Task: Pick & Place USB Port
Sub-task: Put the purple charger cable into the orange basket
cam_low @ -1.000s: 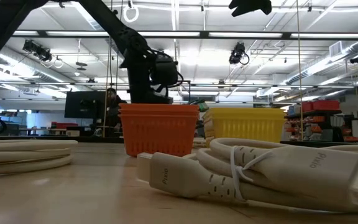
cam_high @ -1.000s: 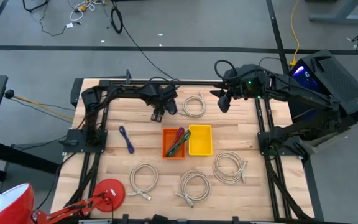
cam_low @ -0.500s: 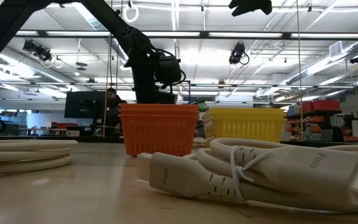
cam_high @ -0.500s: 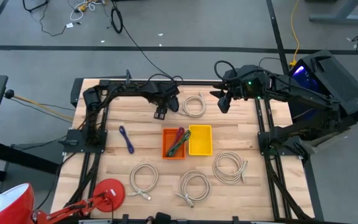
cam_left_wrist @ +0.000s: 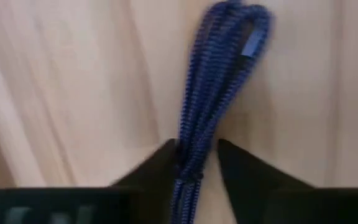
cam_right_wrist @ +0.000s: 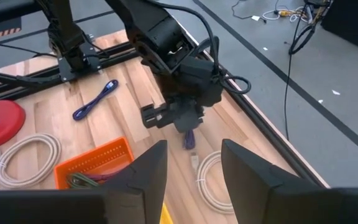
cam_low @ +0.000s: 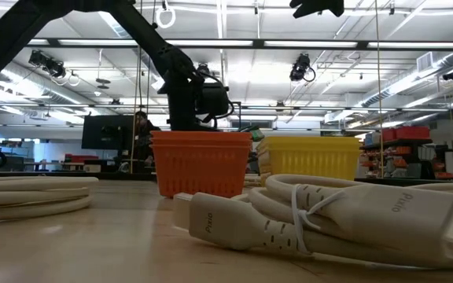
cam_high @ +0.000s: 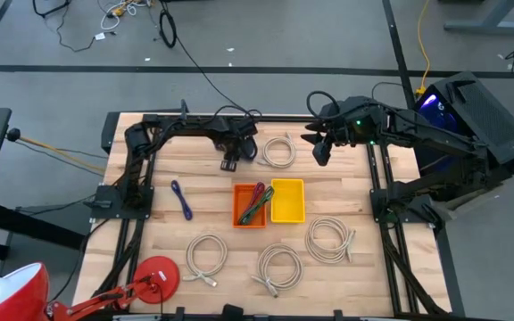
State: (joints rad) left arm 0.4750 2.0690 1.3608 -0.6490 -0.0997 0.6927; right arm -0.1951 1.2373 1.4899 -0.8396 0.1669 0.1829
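Pale wooden planks make up the table (cam_high: 328,285), framed by dark rails and standing on a grey floor strewn with loose wires; from table height the room behind shows ceiling strip lights, shelving and a person (cam_low: 141,134) seated far back at a screen. Near the middle of the table an orange bin (cam_high: 250,204) holding coloured cables touches a yellow bin (cam_high: 287,200). White coiled cables (cam_high: 329,239) lie toward the near edge, another white coil (cam_high: 277,151) lies by the far rail, and a red lamp base (cam_high: 158,276) sits at the near left corner. A blue cable (cam_high: 182,200) lies loose on the wood left of the orange bin. The left gripper (cam_high: 231,160) is down at the table top near the far rail, just beyond the orange bin; its wrist view shows a second, bundled blue USB cable (cam_left_wrist: 216,93) running straight between the two dark fingers (cam_left_wrist: 160,165), which sit close against it on either side, pinching it over bare wood. The right gripper (cam_high: 320,149) waits at the far right, just beyond the far white coil, its fingers spread apart and holding nothing.
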